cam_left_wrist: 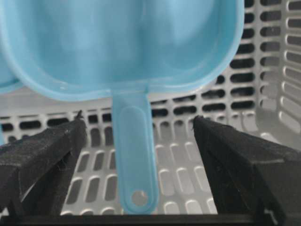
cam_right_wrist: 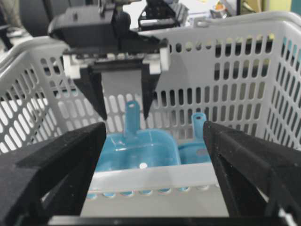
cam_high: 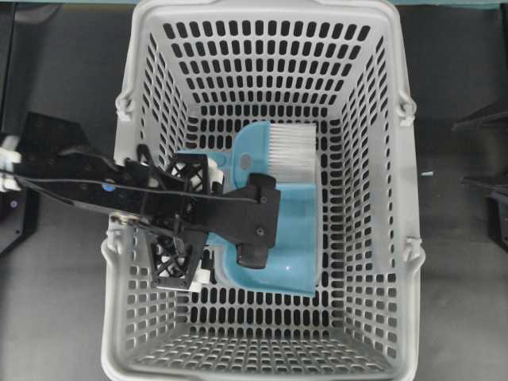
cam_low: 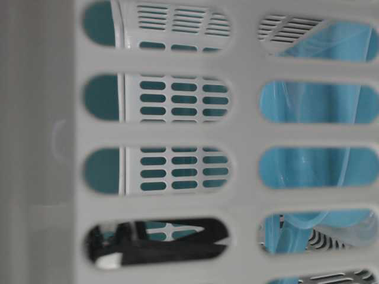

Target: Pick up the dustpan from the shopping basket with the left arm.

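The light blue dustpan (cam_high: pixel 295 230) lies on a clear plastic container in the grey shopping basket (cam_high: pixel 373 198), its handle toward the left and hidden under my arm. My left gripper (cam_high: pixel 248 238) reaches down into the basket over that handle. In the left wrist view the gripper (cam_left_wrist: pixel 138 118) is open, and the thin handle (cam_left_wrist: pixel 134 160) with its tip hole stands between the fingers (cam_left_wrist: pixel 44 155), touching neither. The right wrist view shows the left gripper (cam_right_wrist: pixel 123 110) straddling the handle (cam_right_wrist: pixel 131 117). My right gripper (cam_right_wrist: pixel 154 126) is open and empty outside the basket's near wall.
A blue hand brush (cam_high: pixel 278 147) with white bristles lies beside the dustpan toward the far wall; its handle (cam_right_wrist: pixel 198 123) points the same way. The basket's lattice walls (cam_left_wrist: pixel 277 94) close in all round. The table-level view shows the dustpan (cam_low: pixel 320 165) through the wall slots.
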`<action>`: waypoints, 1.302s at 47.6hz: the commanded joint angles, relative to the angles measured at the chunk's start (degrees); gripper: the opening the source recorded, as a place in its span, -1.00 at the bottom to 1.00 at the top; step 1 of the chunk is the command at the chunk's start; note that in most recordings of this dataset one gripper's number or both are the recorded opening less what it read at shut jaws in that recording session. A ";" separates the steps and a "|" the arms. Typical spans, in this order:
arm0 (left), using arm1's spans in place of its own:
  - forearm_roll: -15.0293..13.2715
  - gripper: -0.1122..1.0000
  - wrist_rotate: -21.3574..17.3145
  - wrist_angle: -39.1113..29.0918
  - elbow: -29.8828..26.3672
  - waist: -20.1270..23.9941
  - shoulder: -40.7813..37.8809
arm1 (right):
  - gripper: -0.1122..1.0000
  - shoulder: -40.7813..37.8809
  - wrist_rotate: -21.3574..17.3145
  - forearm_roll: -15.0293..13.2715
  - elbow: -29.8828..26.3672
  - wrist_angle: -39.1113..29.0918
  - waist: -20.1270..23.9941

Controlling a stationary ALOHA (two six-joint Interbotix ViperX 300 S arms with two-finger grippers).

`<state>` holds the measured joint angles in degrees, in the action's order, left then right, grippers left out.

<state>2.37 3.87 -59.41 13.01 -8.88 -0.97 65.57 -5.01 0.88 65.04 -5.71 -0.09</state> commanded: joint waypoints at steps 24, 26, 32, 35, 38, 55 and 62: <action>0.18 0.36 -0.26 1.58 2.11 0.09 -3.52 | 0.63 2.90 -0.26 0.26 0.44 0.44 0.09; 0.18 0.15 -0.26 1.49 1.67 0.09 -3.34 | 0.63 3.16 -0.26 0.26 0.70 0.44 0.09; 0.18 -0.31 -0.44 1.41 0.18 0.18 -2.02 | 0.63 3.25 -0.26 0.35 0.97 0.44 0.09; 0.18 -0.30 -0.44 1.41 -0.70 0.35 -1.32 | 0.63 3.25 -0.26 0.26 1.05 0.44 0.09; 0.18 -0.30 -0.35 1.41 -2.02 0.35 -0.44 | 0.63 3.25 -0.26 0.26 1.14 0.44 0.09; 0.18 -0.31 -0.44 -2.29 -13.62 1.41 7.73 | 0.63 3.25 -0.18 0.35 1.67 0.53 0.09; 0.26 -0.30 -0.35 -5.98 -16.35 2.02 10.90 | 0.63 3.34 -0.18 0.26 2.20 0.53 0.09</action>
<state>2.46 3.52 -64.51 -1.14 -7.12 7.29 69.17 -5.19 0.97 67.50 -5.71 -0.09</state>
